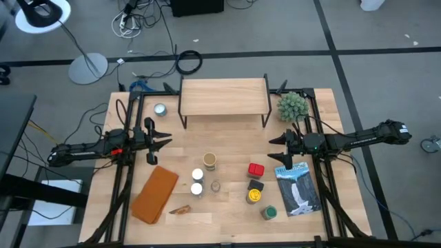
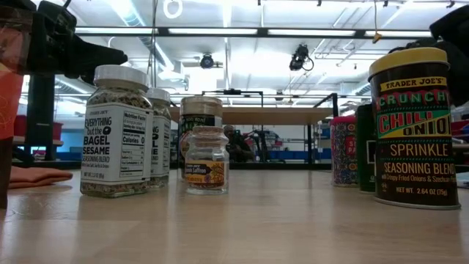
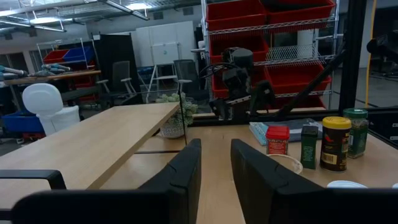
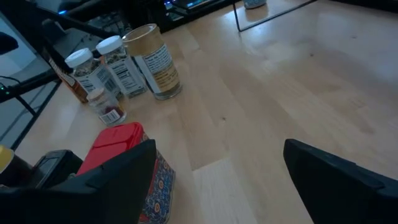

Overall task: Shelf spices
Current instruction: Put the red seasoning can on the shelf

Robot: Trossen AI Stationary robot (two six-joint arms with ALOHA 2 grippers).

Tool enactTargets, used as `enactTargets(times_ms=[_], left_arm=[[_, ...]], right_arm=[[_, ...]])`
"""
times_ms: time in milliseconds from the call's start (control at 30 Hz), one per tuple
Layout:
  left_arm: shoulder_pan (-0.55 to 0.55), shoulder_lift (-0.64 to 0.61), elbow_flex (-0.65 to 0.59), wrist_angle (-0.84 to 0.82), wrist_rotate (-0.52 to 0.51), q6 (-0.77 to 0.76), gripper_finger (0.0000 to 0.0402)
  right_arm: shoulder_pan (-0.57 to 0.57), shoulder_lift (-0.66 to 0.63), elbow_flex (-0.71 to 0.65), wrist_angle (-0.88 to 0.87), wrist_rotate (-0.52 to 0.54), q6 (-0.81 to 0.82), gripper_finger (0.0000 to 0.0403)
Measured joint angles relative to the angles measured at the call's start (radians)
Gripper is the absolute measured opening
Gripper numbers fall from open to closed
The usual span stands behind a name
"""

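Spices (image 1: 207, 161) stand in a loose group toward the near edge of the worktop (image 1: 227, 207), none on the shelf (image 1: 224, 96) at the far edge yet. Right gripper (image 1: 277, 147), jaws spread wide and empty, hangs just beside the red tin (image 1: 256, 169); I judge this the first pick, so move across to center the tin, then lower. Left gripper (image 1: 165, 138) waits near the left edge, jaws almost together, holding nothing. Bare worktop between spices and shelf gives room; mind the plant (image 1: 292, 105) at the far right corner.
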Motion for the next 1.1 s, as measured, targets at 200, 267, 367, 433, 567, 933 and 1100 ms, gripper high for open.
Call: enactTargets(times_ms=[200,267,367,433,567,933,1100], left_arm=[[0.000,0.000,0.000,0.000,0.000,0.000,0.0092],[0.000,0.000,0.000,0.000,0.000,0.000,0.0092],[0.000,0.000,0.000,0.000,0.000,0.000,0.0092],[0.000,0.000,0.000,0.000,0.000,0.000,0.0092],[0.000,0.000,0.000,0.000,0.000,0.000,0.0092],[0.000,0.000,0.000,0.000,0.000,0.000,0.0092],[0.000,0.000,0.000,0.000,0.000,0.000,0.0092]], right_arm=[[0.000,0.000,0.000,0.030,0.000,0.000,0.0354],[0.000,0.000,0.000,0.029,0.000,-0.001,0.0354],[0.000,0.000,0.000,0.030,0.000,-0.001,0.0354],[0.000,0.000,0.000,0.033,-0.001,-0.009,0.0354],[0.002,0.000,0.000,0.038,-0.028,-0.042,0.0354],[0.112,0.049,0.091,-0.071,0.024,-0.040,0.0354],[0.183,0.127,0.151,-0.144,0.139,-0.053,0.0354]])
